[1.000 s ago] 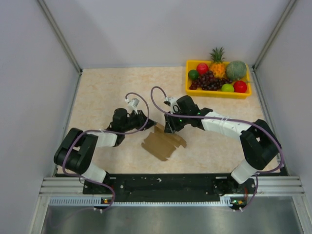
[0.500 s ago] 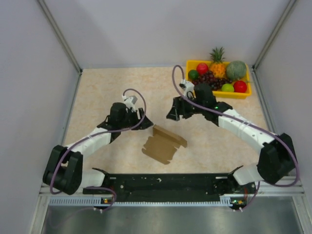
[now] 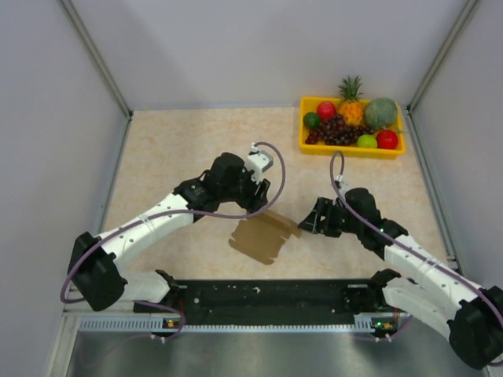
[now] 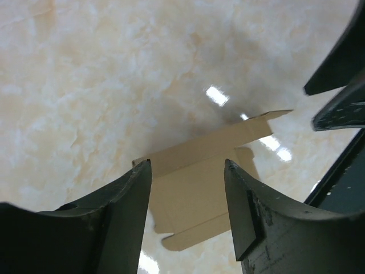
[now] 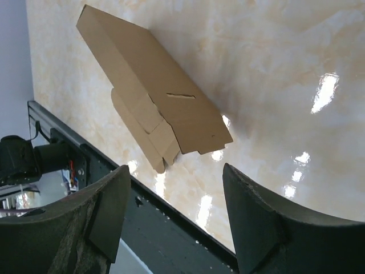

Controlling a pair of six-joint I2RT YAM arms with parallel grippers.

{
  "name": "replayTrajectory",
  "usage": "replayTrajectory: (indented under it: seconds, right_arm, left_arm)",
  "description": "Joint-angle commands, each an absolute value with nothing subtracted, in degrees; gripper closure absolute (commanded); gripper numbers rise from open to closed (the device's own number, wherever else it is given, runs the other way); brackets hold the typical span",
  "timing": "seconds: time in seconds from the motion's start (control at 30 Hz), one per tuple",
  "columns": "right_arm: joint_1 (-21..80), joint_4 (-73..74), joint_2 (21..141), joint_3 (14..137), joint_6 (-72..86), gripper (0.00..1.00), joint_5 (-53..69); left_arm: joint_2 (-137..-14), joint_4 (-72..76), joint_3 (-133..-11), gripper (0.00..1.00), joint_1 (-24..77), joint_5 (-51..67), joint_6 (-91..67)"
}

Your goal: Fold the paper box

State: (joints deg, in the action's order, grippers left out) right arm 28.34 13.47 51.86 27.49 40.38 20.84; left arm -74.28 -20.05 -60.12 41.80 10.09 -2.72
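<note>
I see the paper box [image 3: 263, 236] lying on the table [image 3: 173, 149], abt the middle, close to the front edge. It's brown and mostly flat, w/ one long side folded up a bit and small flaps at one end. The R wrist cam shows a thin slot in its top.

L gripper [image 3: 262, 206] hangs over the box's far edge. Its fingers [image 4: 122, 211] are spread apart and grab nothing; the box shows down below btw them. The tips don't touch it.

R gripper [image 3: 309, 221] is near the box's right end, spread wide too, holding nothing, not touching.

Yellow tray [image 3: 350, 151] w/ fruit [image 3: 346, 118] sits in the far right corner, well apart from the box.
</note>
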Motion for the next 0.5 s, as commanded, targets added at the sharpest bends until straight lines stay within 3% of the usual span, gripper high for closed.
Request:
replayTrajectory:
  seconds: [0.0,0.1,0.2,0.47]
  right_arm:
    - [28.82,10.55,48.08,24.98,33.53,0.34,19.16]
    - [30.84,5.91,49.39,21.98,26.66,0.33,17.93]
    - [38.02,1.5,51.15,22.41,22.08,0.35,8.73]
    - [40.69,-6.95,58.0,23.02,17.06,0.51,4.57]
  left_arm:
    - [-74.45,-26.98,-62.4,0.4,41.84,0.53,0.27]
    - [-71.47,-25.49,-61.44,0.36,41.84,1.4,-2.02]
    - [-69.0,-22.94,-59.51,0.36,41.75,4.73,-2.46]
    - [-66.71,-24.7,-60.03,0.36,41.75,11.33,2.37]
